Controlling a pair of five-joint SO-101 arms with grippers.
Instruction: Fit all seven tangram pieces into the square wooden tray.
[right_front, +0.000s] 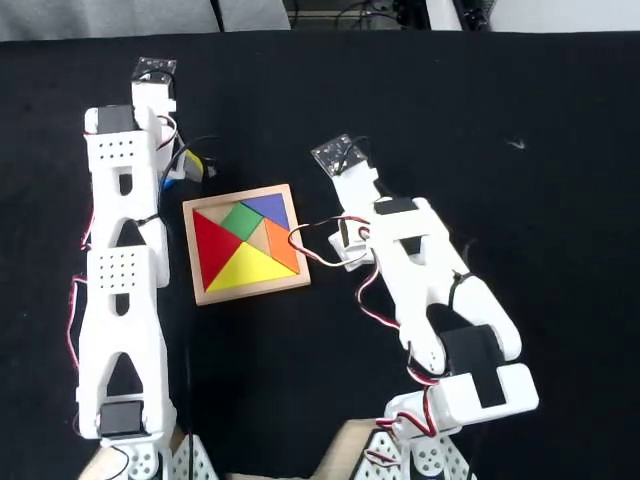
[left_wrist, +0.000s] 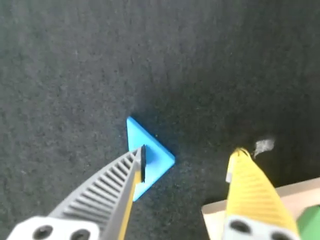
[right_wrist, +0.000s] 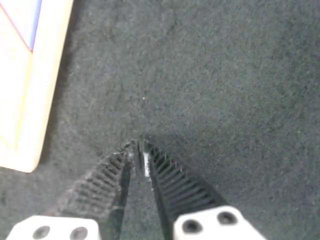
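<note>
Under everything lay a black cloth, and on it the square tray sat between the two white arms. The left arm ran alongside one side of the tray, close to its rim but apart from it. The right arm came in slanted past the opposite side, and a loop of its red and white wires hung over that edge of the tray.

Inside the tray lay a red triangle, a yellow triangle, an orange piece, a blue piece and a green square. A small wood-coloured triangle showed between the green and the orange.

The left gripper stood just off the tray's far corner with its fingers spread wide. The yellow finger was near that corner, the grey finger farther out. The small blue triangle lay flat on the cloth just outside the tray, with the grey fingertip on it and hiding part of one edge. The yellow finger was well clear of it.

The right gripper hung over bare cloth beside the tray's right side, its two dark fingers pressed together on nothing, with the tray's rim off to one side.
</note>
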